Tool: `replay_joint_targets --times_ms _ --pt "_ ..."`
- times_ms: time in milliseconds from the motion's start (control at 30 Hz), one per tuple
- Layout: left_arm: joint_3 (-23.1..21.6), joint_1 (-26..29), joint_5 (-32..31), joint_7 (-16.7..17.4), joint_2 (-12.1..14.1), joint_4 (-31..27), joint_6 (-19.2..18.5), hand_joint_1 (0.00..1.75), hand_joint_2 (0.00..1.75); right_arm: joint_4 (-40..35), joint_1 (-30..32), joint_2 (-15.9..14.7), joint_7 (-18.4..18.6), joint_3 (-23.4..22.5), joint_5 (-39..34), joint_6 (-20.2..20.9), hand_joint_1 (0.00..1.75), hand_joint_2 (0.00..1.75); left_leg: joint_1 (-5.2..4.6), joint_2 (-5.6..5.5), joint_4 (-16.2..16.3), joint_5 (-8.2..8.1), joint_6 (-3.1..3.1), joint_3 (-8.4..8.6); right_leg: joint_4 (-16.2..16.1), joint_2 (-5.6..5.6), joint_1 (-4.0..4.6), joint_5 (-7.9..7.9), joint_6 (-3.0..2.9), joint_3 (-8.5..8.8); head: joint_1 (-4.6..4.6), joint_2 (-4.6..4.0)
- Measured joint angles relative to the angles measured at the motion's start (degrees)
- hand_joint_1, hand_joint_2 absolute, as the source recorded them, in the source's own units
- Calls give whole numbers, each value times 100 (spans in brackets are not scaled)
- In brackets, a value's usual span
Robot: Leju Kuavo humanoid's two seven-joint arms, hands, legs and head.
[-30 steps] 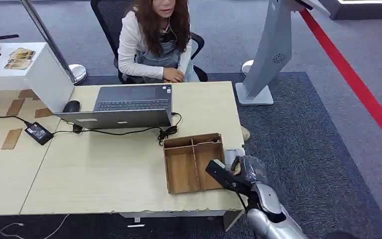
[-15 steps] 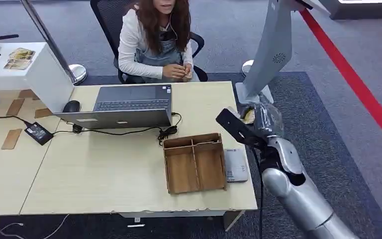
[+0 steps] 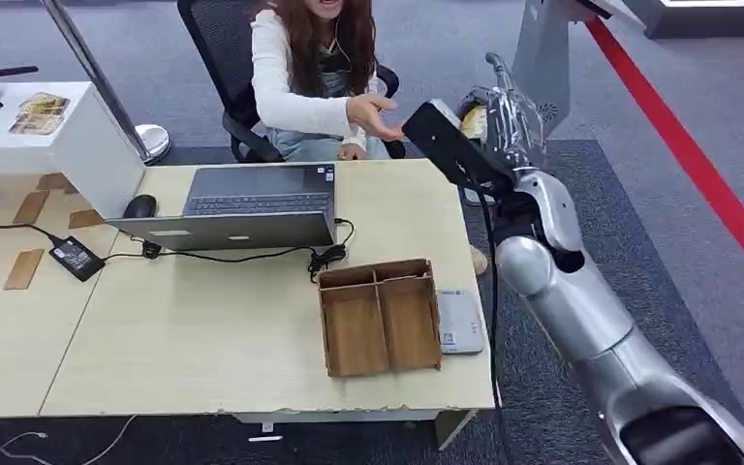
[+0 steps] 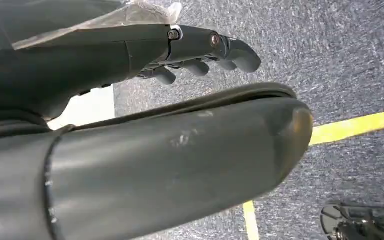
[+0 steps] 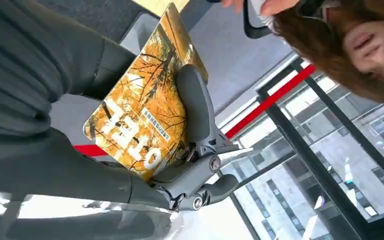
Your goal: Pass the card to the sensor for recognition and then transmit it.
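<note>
Right hand (image 3: 499, 121): raised since the earlier frames, from low beside the wooden tray to well above the far right corner of the tabletop (image 3: 203, 339), arm stretched toward the seated person (image 3: 315, 77). Fingers clamped on the card (image 5: 142, 117), an orange card with an autumn-tree print and white lettering, pinned under the thumb in the right wrist view; in the head view its yellow edge shows in the hand.

Person's hand (image 3: 376, 116): earlier in the lap, now extended palm-open toward the robot's hand, near it but not touching.

Sensor (image 3: 458, 322): flat grey-white unit lying on the tabletop just beside the right wall of the wooden tray (image 3: 378, 315); covered by the hand a second ago, now uncovered and well apart from the card.

Left hand (image 4: 200, 50): hanging over grey carpet with a yellow floor line, fingers apart, holding nothing.

Other items: open laptop (image 3: 242, 203) between tray and person; black mouse (image 3: 139, 206); power adapter (image 3: 76, 259) with cable running along the tabletop; white kiosk stand (image 3: 533, 58) behind the raised hand; red floor stripe (image 3: 697, 170).
</note>
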Motion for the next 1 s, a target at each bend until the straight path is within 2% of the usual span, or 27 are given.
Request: replay_joint_targets --times_ms 267,700,767,800,833,867,1000 --pt "0 -4 -11 24 11 0 -7 0 0 1330 -647 661 -414 164 -328 -411 175 175 1 0 0 0 -1 2 2 0 2 0 0 -3 4 -2" --pt "0 15 18 -68 35 0 22 0 0 2421 -959 1273 -682 286 -577 -518 175 175 0 -4 1 1 -1 4 1 -4 2 0 0 -5 4 -2" --pt "0 22 18 -72 35 0 31 0 0 2525 -965 1331 -706 295 -599 -518 155 175 0 -3 1 1 -1 4 1 -4 2 0 0 -5 2 -2" --pt "0 23 20 -74 35 0 35 0 0 2573 -968 1355 -719 295 -608 -518 155 175 0 -3 1 1 -1 3 2 -4 1 0 0 -6 4 0" --pt "0 23 26 -72 35 0 35 0 0 2602 -968 1377 -733 299 -619 -518 10 175 0 -3 1 1 -1 2 1 -4 2 -1 0 -8 2 0" --pt "0 24 35 -66 35 0 37 0 0 2641 -969 1399 -754 304 -632 -518 0 175 0 -3 1 1 -1 0 2 -4 2 -1 0 -10 4 -2" --pt "0 27 85 4 35 0 35 0 0 2742 -974 1469 -822 319 -746 -503 0 175 0 -2 1 0 -2 -1 2 -3 2 -2 1 -12 4 -2"
